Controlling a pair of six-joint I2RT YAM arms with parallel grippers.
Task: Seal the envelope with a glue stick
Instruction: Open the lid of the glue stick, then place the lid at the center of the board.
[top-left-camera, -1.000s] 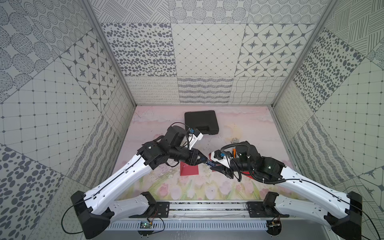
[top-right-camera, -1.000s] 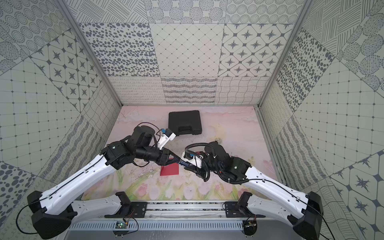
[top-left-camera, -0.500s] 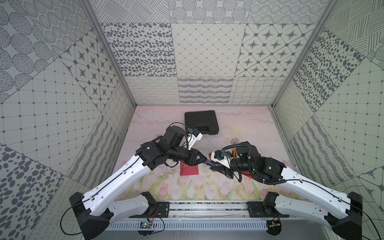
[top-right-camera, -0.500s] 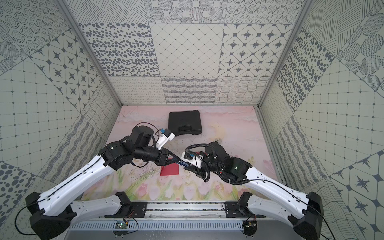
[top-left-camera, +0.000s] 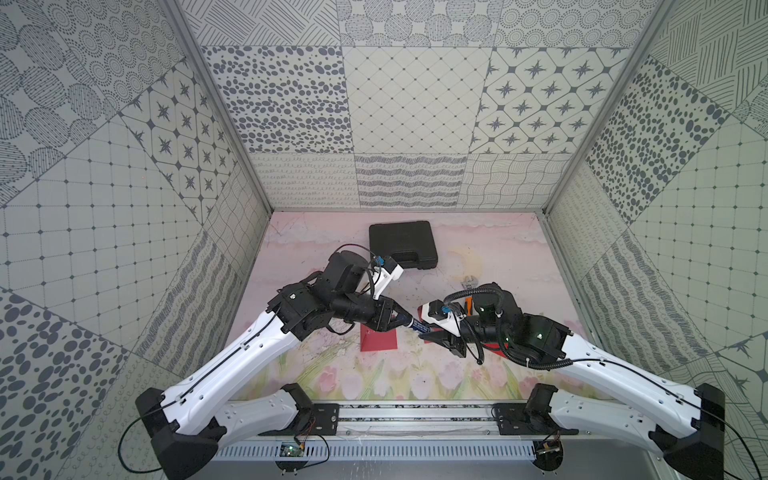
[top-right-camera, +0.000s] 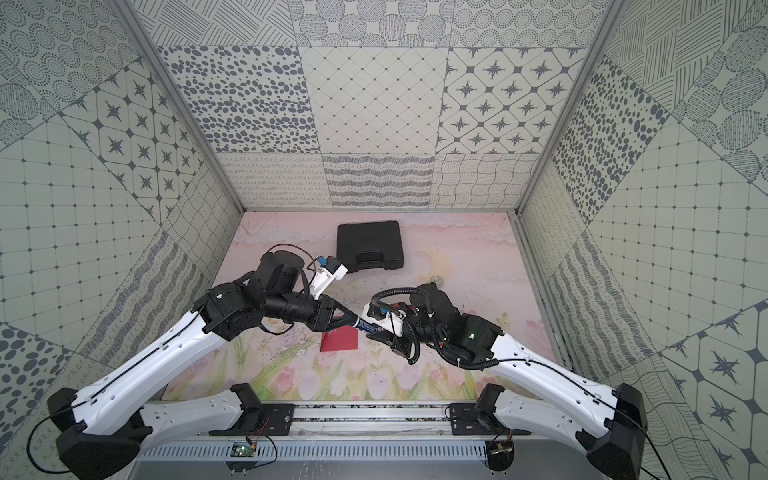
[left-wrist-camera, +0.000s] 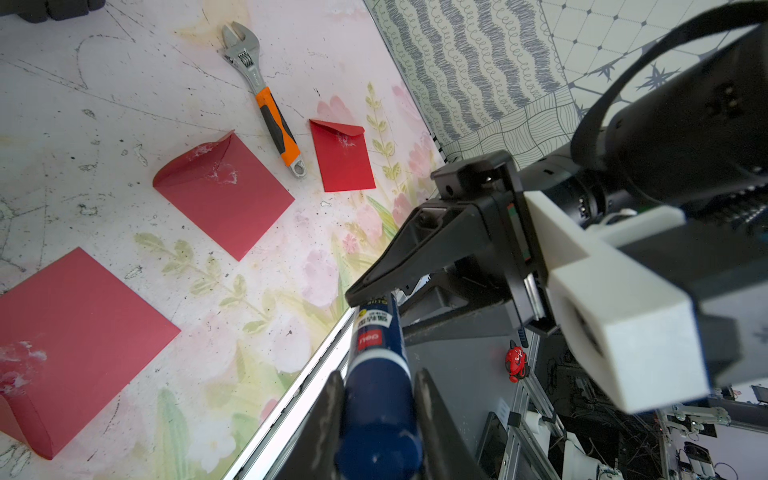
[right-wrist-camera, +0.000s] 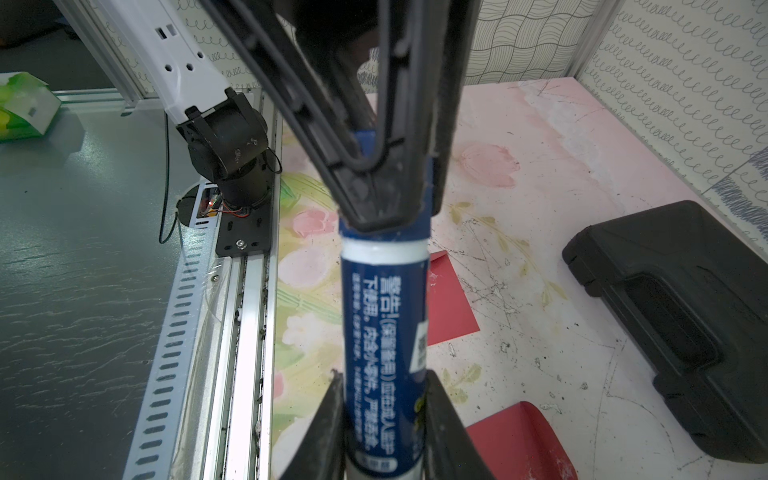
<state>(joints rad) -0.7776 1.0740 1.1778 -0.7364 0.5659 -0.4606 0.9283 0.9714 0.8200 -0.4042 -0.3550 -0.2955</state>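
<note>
Judging from how things lie, you are early in the job. The glue stick (top-left-camera: 417, 325) is off the tabletop (top-left-camera: 498, 249), held in the air between both arms, and its navy cap looks to be on. Your left jaws are clamped on the cap end and your right jaws are clamped on the labelled body, so pulling the cap off seems the step in hand. Spreading glue and pressing a flap down are left to do.

Three red envelopes (left-wrist-camera: 224, 199) lie on the tabletop below, each carrying white smears. The middle one's flap curls up unsealed. The farthest one, just past the wrench (left-wrist-camera: 266, 104), may be folded shut, though you cannot tell for sure. Nothing shows whether any envelope holds anything. At the back, the black case (top-left-camera: 402, 245) lies closed, its contents hidden.
</note>
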